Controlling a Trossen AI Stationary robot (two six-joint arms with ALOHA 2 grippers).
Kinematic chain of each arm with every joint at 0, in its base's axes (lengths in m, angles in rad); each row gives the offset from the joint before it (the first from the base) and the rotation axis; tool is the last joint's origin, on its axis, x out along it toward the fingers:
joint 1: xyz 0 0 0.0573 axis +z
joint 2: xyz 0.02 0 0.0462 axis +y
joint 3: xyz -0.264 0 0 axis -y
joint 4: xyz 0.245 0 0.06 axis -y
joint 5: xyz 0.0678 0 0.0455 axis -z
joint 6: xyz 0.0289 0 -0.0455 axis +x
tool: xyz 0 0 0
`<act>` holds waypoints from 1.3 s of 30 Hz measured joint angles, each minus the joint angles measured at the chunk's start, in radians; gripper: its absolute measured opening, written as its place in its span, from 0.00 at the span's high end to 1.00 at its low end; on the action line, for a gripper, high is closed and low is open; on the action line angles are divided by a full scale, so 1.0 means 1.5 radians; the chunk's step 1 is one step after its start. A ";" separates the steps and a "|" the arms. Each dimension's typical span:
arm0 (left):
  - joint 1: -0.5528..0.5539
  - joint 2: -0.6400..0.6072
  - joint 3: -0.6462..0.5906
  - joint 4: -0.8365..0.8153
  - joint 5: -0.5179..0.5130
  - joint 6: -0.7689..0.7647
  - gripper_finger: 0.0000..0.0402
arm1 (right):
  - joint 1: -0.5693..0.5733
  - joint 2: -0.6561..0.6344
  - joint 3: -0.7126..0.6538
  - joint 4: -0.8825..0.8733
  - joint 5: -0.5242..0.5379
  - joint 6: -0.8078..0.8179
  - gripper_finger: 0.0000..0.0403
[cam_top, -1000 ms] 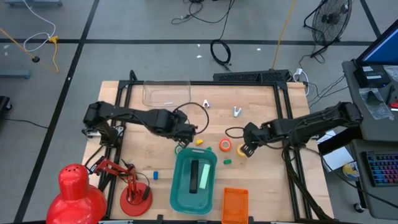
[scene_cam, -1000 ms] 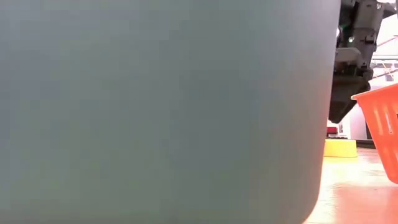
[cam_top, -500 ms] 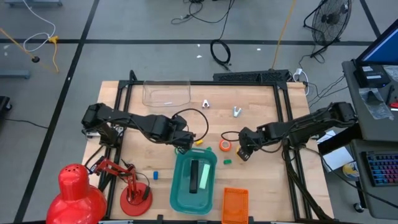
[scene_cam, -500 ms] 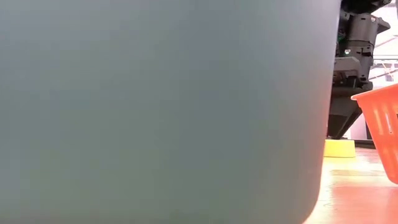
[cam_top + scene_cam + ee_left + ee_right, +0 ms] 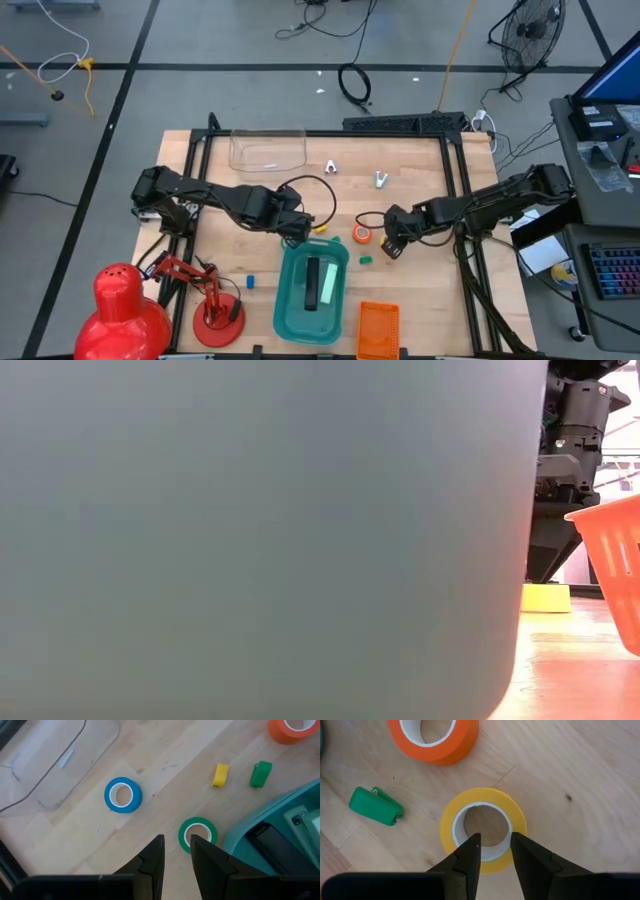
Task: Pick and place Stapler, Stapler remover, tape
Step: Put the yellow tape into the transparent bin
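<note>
My right gripper (image 5: 496, 837) points down over the yellow tape (image 5: 485, 797) on the table and is open. One finger is over the roll's hole, the other at its outer side. The orange tape (image 5: 434, 737) lies just beyond. My left gripper (image 5: 176, 840) hangs open by a narrow gap and holds nothing, above the table at the far rim of the teal bin (image 5: 288, 300). The green tape (image 5: 198, 835) and blue tape (image 5: 123, 795) lie flat below it. A dark stapler (image 5: 313, 282) lies in the bin. The green stapler remover lies on the table just left of the yellow tape. My right gripper comes at the yellow tape from above, and the roll's near wall (image 5: 496, 855) shows between its two fingers. The roll lies flat on the table. I cannot tell whether the fingers touch it.
An orange basket (image 5: 378, 328) stands right of the bin at the near edge. A clear tray (image 5: 268, 148) sits at the far left. Small green (image 5: 375, 806), yellow (image 5: 220, 775) and blue (image 5: 250, 282) blocks lie about. A red lamp (image 5: 125, 310) stands near left. Two small pale pieces (image 5: 381, 179) lie farther back.
My right gripper has come down and a little toward the table's left, from beside the yellow tape to right over it, so the roll is now covered in the high view. In the last half second it has kept moving.
</note>
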 joint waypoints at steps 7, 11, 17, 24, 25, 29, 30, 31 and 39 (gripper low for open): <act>0.002 0.000 0.000 0.000 0.000 0.012 0.76 | 0.004 -0.018 0.030 -0.021 -0.013 0.017 0.74; 0.002 0.000 0.000 0.002 -0.010 0.012 0.76 | 0.004 -0.023 0.067 -0.045 -0.028 0.018 0.74; 0.002 0.000 0.000 0.004 -0.012 0.012 0.76 | 0.009 -0.023 0.095 -0.067 -0.003 0.002 0.74; 0.002 0.000 0.000 0.013 -0.012 0.012 0.76 | -0.002 -0.012 0.072 -0.106 0.014 -0.006 0.74; 0.002 0.000 0.000 0.014 -0.012 0.012 0.76 | -0.002 -0.012 0.063 -0.097 0.016 -0.007 0.74; 0.002 0.000 0.000 0.016 -0.012 0.012 0.76 | -0.006 -0.014 0.021 -0.077 0.011 0.007 0.74; 0.002 0.000 0.000 0.015 -0.012 0.012 0.76 | -0.006 -0.015 0.012 -0.065 0.009 0.017 0.74; 0.002 0.000 0.000 0.015 -0.012 0.012 0.76 | -0.006 -0.015 0.003 -0.055 0.009 0.021 0.74; 0.002 0.000 0.000 0.018 -0.012 0.008 0.76 | -0.006 -0.026 0.003 -0.053 0.009 0.023 0.74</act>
